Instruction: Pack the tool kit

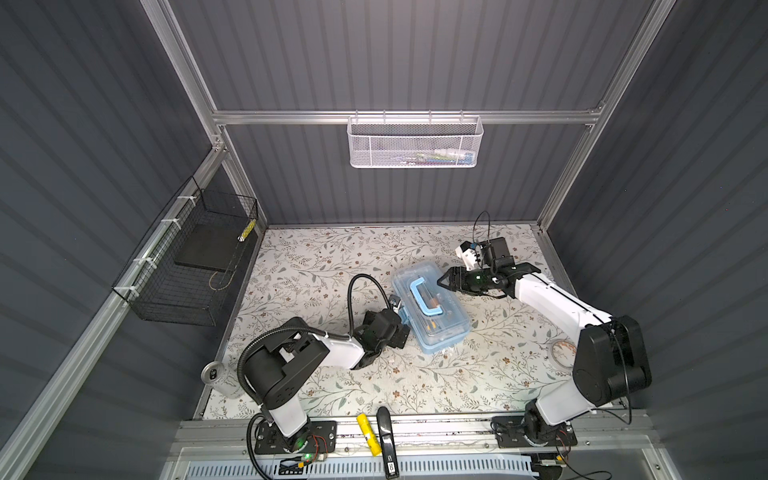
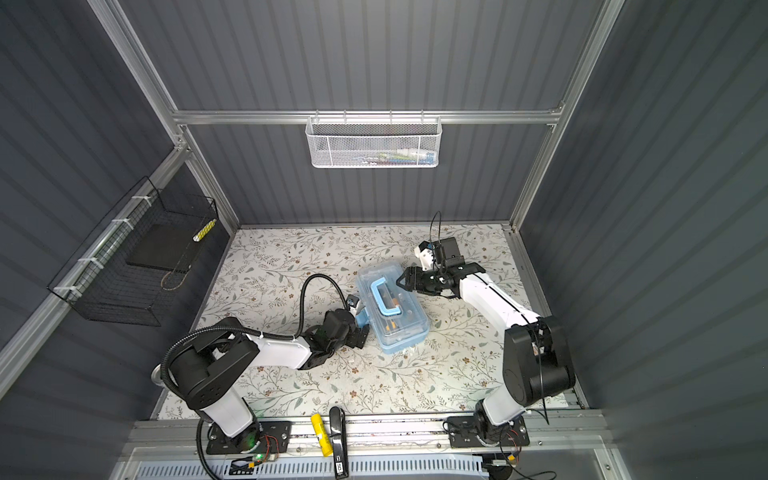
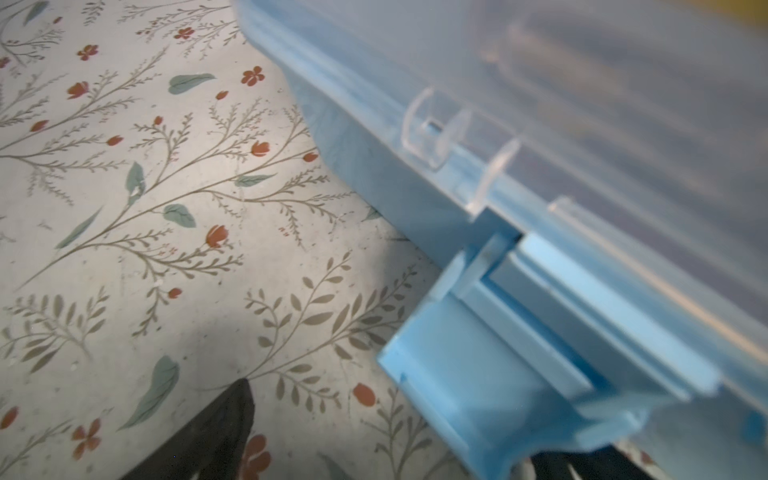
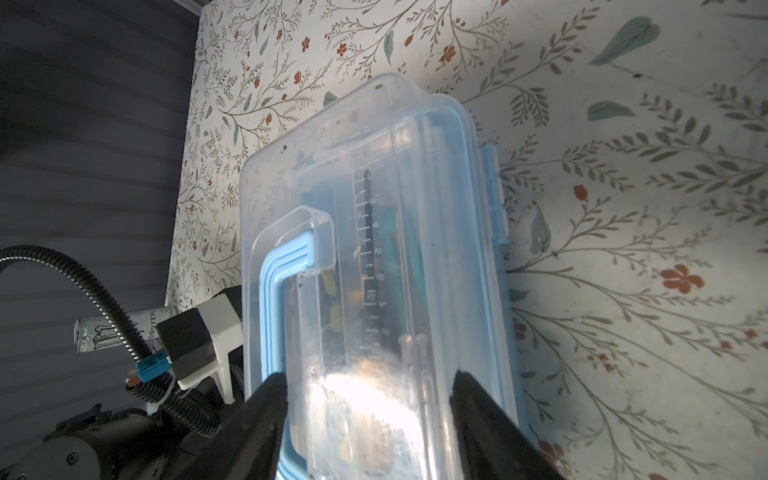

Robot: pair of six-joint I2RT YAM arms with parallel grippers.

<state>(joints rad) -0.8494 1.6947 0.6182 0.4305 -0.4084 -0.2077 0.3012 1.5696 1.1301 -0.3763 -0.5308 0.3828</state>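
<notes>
Light-blue plastic latch [image 3: 478,395] appears unfastened, standing between the wide-open jaws of the left gripper [image 3: 403,428]. Small light-blue plastic case with clear lid [image 1: 449,328] lies mid floral-patterned table [image 1: 332,257], lid side up. Right gripper [image 4: 370,399], jaws apart, grips nothing above the lid's far right end. Recommended: steady lid, press latch squarely home.

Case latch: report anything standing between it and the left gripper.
Nothing visible does. In the left wrist view the latch juts from the case right between the open left gripper's fingers.
</notes>
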